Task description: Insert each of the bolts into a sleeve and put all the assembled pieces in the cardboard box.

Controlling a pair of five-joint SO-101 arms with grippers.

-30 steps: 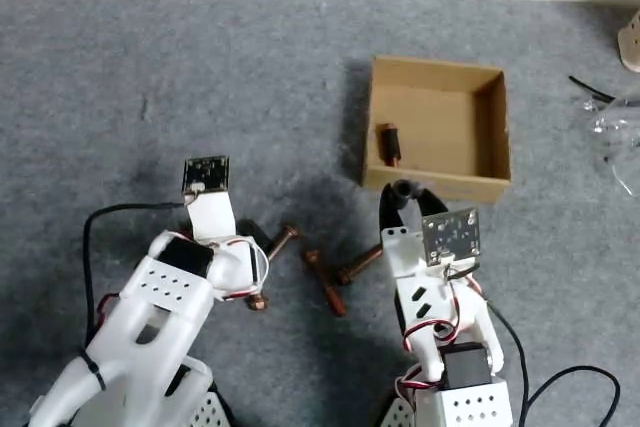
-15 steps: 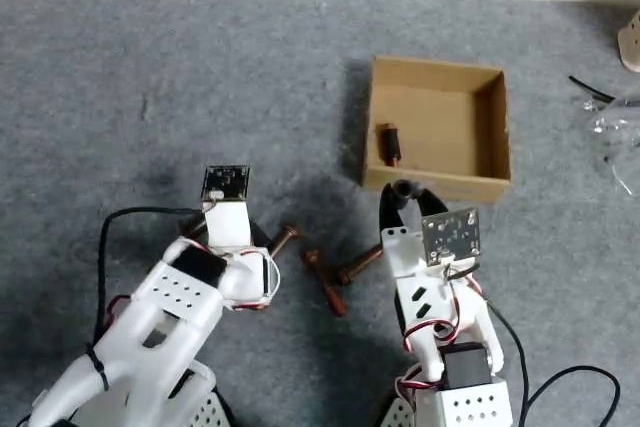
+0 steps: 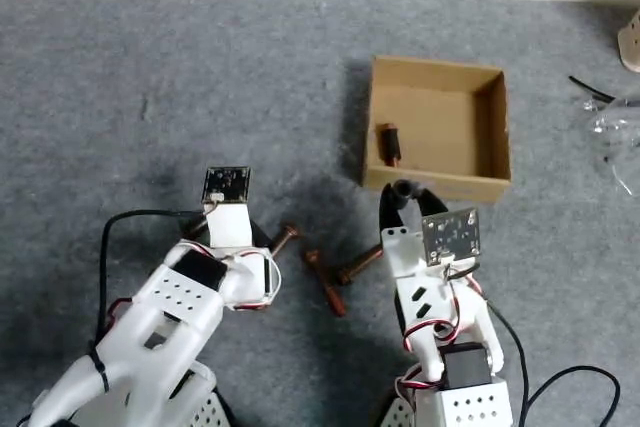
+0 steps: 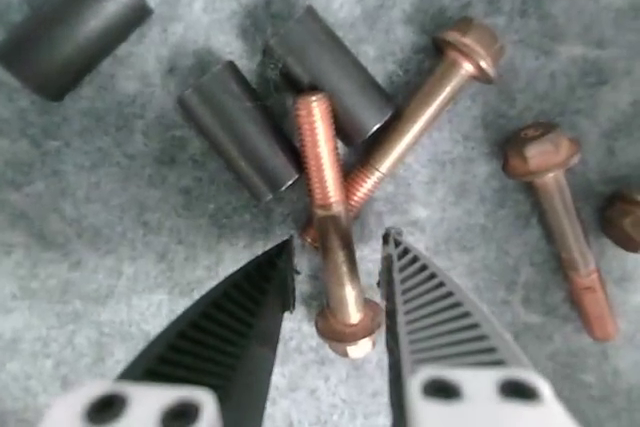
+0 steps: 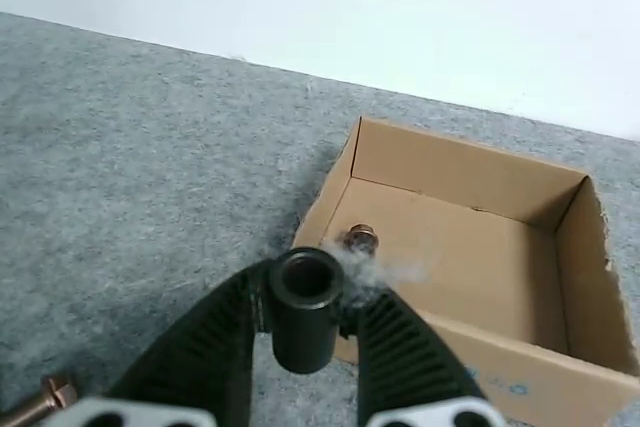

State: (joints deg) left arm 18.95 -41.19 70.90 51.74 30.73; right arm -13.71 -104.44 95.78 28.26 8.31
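My left gripper point(image 4: 338, 245) is open and straddles a copper bolt point(image 4: 320, 157) lying on the grey carpet. Three dark sleeves point(image 4: 238, 130) lie just beyond it, along with three more bolts point(image 4: 420, 112) point(image 4: 560, 217). My right gripper point(image 5: 305, 302) is shut on an upright black sleeve point(image 5: 300, 332), held just in front of the cardboard box point(image 5: 470, 172). In the high view that gripper point(image 3: 405, 194) sits by the box's near wall point(image 3: 430, 184). One assembled piece point(image 3: 388, 143) lies inside the box. Loose bolts point(image 3: 325, 282) lie between the two arms.
Cables and clear plastic bits point(image 3: 610, 117) lie at the far right of the carpet. A pale wall runs along the far edge. Open carpet stretches to the left of the box and behind the left arm.
The left arm has swung right toward the loose bolts and settled over them. The right arm has held still with its sleeve.
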